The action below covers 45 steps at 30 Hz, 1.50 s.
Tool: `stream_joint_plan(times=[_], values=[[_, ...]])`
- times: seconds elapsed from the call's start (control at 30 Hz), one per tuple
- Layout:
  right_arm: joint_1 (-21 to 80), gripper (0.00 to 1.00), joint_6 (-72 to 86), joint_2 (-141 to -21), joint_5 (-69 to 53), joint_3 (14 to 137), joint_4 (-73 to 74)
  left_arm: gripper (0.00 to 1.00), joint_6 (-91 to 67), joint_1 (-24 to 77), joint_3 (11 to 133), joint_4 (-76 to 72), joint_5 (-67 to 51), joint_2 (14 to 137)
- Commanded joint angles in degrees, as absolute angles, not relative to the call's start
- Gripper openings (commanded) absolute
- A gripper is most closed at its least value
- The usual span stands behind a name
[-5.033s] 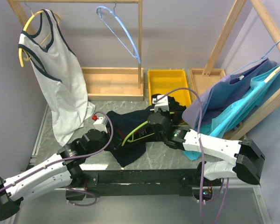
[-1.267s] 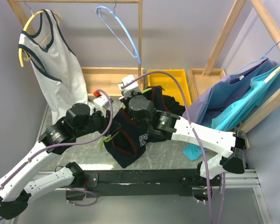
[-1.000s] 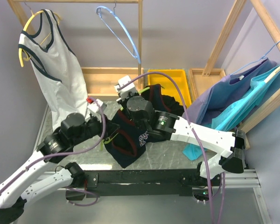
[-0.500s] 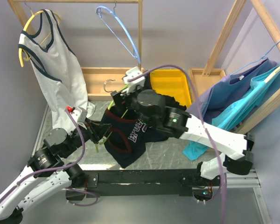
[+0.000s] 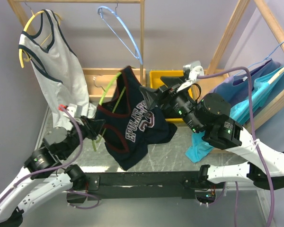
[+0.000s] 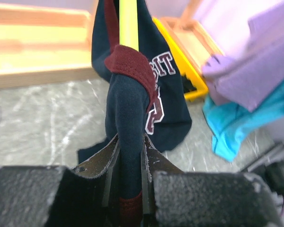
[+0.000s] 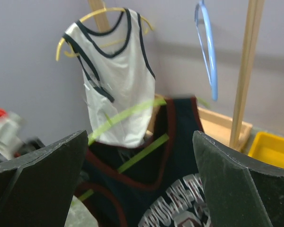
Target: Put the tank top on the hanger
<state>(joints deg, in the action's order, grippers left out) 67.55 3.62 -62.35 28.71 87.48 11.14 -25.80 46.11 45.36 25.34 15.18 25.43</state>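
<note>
The dark navy tank top with dark red trim hangs on the lime-green hanger, raised above the table's middle. My left gripper is shut on its left shoulder strap, where the hanger's arm runs inside the cloth. In the left wrist view the strap rises from between the jaws of the left gripper, with the hanger above. My right gripper stands open just right of the top, holding nothing. The right wrist view shows the tank top and hanger beyond the wide-apart fingers of the right gripper.
A white tank top on a yellow hanger and a light blue hanger hang from the wooden rack at the back. A yellow bin sits behind the right gripper. Purple and blue garments drape at the right, with teal cloth below.
My right gripper has opened, let go and drawn back to the right. The left gripper has lifted the hanger, and the tank top now hangs spread out but tilted sideways.
</note>
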Motion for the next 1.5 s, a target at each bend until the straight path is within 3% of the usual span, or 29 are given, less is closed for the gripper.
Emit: stream_joint_plan(times=[0.0, 0.23, 0.7, 0.83, 1.2, 1.3, 1.47], values=[[67.24, 1.00, 5.54, -60.56, 31.81, 83.42, 11.77, 0.01, -25.84, 45.88, 59.37, 27.39, 26.34, 27.24], [66.62, 1.00, 6.50, -58.27, 32.78, 80.51, 11.86, 0.01, -20.40, 45.97, 76.27, 32.25, 34.71, 34.08], [66.10, 1.00, 6.33, -59.33, 32.70, 81.12, 12.57, 0.01, -8.96, 45.88, 107.83, 35.67, 33.05, 54.57], [66.09, 1.00, 7.38, -58.54, 32.26, 79.20, 12.13, 0.01, -10.02, 45.88, 104.87, 37.61, 31.99, 56.08], [66.01, 1.00, 14.23, -55.46, 27.07, 70.67, 13.18, 0.01, -17.49, 45.09, 81.22, 38.41, 31.47, 48.78], [66.09, 1.00, 15.38, -55.46, 25.84, 67.87, 12.92, 0.01, -16.44, 40.27, 79.63, 35.34, 26.03, 50.88], [66.01, 1.00, 17.31, -55.28, 24.44, 63.91, 12.57, 0.01, -17.22, 22.00, 80.24, 31.12, 8.04, 55.98]])
